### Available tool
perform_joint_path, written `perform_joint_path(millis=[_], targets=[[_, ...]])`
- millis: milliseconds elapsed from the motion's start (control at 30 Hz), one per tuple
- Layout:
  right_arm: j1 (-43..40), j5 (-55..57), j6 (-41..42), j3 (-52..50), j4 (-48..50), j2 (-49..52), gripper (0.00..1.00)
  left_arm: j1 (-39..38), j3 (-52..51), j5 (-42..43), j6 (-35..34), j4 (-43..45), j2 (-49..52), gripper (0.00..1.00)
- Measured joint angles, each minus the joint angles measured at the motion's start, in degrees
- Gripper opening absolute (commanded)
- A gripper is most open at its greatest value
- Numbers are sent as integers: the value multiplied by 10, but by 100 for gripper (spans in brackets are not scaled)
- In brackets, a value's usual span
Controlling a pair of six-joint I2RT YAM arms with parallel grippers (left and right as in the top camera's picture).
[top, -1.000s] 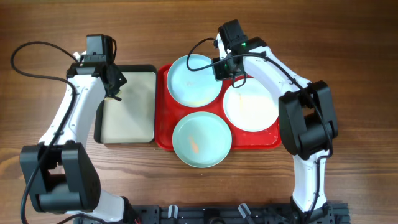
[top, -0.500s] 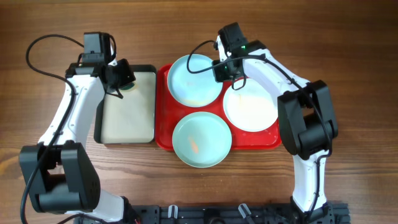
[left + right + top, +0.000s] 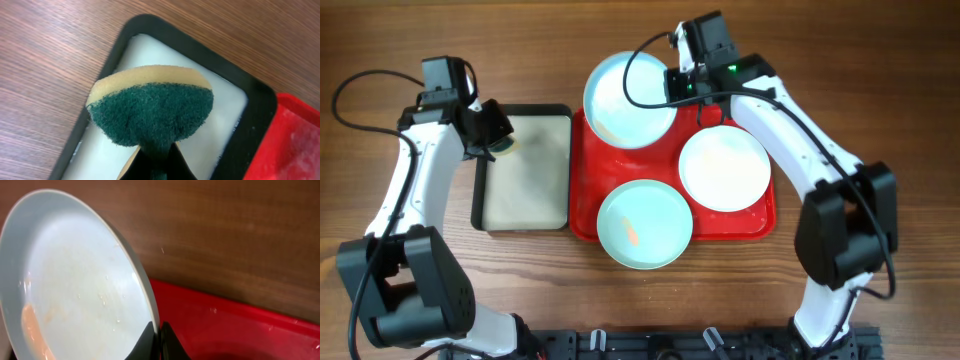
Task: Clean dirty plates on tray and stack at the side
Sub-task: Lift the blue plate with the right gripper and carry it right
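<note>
A red tray [image 3: 760, 222] holds a white plate [image 3: 723, 169] at right and a pale aqua plate [image 3: 644, 225] with an orange smear at the front. My right gripper [image 3: 678, 92] is shut on the rim of a second aqua plate [image 3: 628, 98], lifted and tilted over the tray's back left corner; the wrist view shows the plate [image 3: 75, 280] smeared orange, pinched between my fingers [image 3: 157, 340]. My left gripper [image 3: 492, 135] is shut on a green and tan sponge [image 3: 152, 107] above the cream tray.
A smaller black-rimmed cream tray [image 3: 525, 215] lies left of the red tray, also in the left wrist view [image 3: 235, 80]. Cables trail from both arms. A black rail runs along the table's front edge.
My right gripper has lifted the back aqua plate up and back, off the red tray. My left gripper still holds the sponge near the cream tray's back left corner.
</note>
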Motion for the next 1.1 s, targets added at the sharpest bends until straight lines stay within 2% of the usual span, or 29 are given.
perform_joint_path(millis=[333,567,733,867,1100], targets=[[108,29,45,6,58,-14,4,38,0,0,0,-7,0,4],[179,140,42,6,101,-12,4,45,0,-5,7,-11,0,4],[209,222,8,6,159,8,4,63,0,-7,7,-20,0,4],[234,289,-63,5,235,16,4,67,0,-9,7,-27,0,4],[279,369,-289,6,354,17,4,67,0,-9,7,-31,0,4]])
